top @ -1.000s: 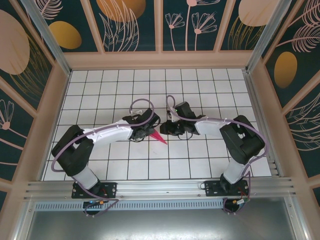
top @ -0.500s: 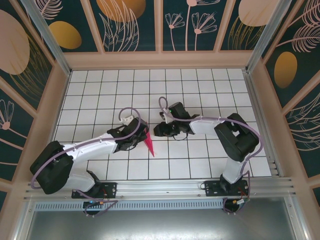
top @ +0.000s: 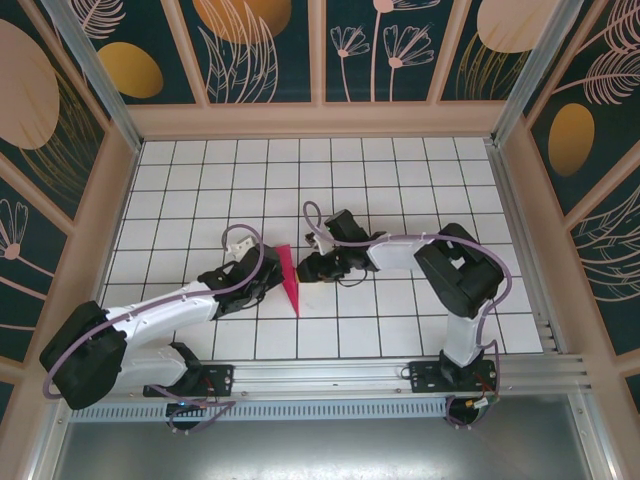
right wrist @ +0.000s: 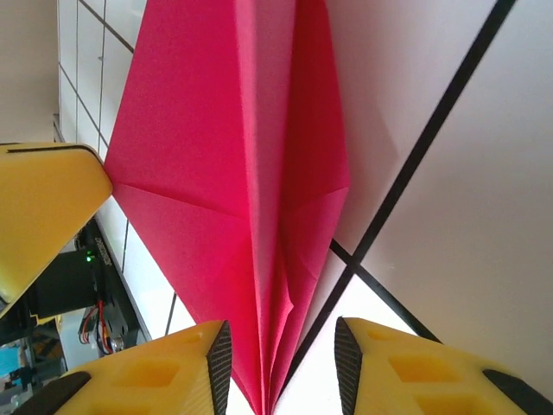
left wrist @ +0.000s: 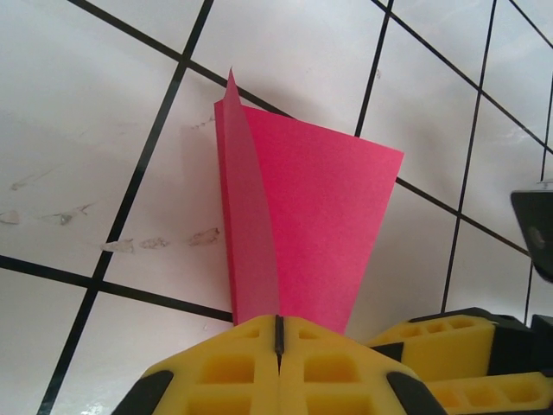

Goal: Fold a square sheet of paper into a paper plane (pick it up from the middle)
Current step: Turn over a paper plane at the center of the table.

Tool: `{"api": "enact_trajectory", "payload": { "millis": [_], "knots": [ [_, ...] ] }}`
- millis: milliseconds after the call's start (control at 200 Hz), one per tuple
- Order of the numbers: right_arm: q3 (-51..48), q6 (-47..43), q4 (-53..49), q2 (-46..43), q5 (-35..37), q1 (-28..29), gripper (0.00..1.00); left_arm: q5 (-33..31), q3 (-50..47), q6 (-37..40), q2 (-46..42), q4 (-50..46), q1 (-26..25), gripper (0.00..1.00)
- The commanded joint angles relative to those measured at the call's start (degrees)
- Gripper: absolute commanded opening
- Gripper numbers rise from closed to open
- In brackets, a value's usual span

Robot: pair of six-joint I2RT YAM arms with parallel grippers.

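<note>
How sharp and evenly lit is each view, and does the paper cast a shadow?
Top external: even light, crisp grid lines on the table. Left wrist: paper plane sharp, faint shadow on the tile to its left. Right wrist: plane sharp, lower-left background soft.

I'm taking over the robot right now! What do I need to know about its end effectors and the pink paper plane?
Left end effector: shut, pinching the paper plane.
Right end effector: open, a finger on each side of the plane, not clamping it.
Plane: between the two arms, near the middle of the grid table, low over it. I cannot tell if it touches.
Done: the sheet is already folded into a pointed dart with a centre crease.
Left: probably move the right end effector in to the plane and close it on the paper.
</note>
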Motion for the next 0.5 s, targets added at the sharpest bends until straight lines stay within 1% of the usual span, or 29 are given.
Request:
{"api": "enact_trajectory", "payload": {
  "millis": [0, 110, 235, 495],
  "knots": [
    [1.65, -0.80, 0.34, 0.94, -0.95, 0.97, 0.43, -0.20, -0.43, -1.06, -0.58, 1.10, 0.30, 0.07],
    [1.50, -0.84, 0.47, 0.31, 0.03, 1.51, 0.45, -0.20, -0.43, -1.09, -0.61, 0.92, 0.38, 0.07],
    [2.56, -0.58, 0.60, 2.25, -1.75, 1.72, 0.45, -0.33, -0.69, -1.26, -0.92, 1.01, 0.37, 0.07],
    [3.75, -1.30, 0.05, 3.35, -2.80, 2.96, 0.45, -0.38, -0.76, -1.58, -0.90, 1.06, 0.37, 0.07]
  ]
}}
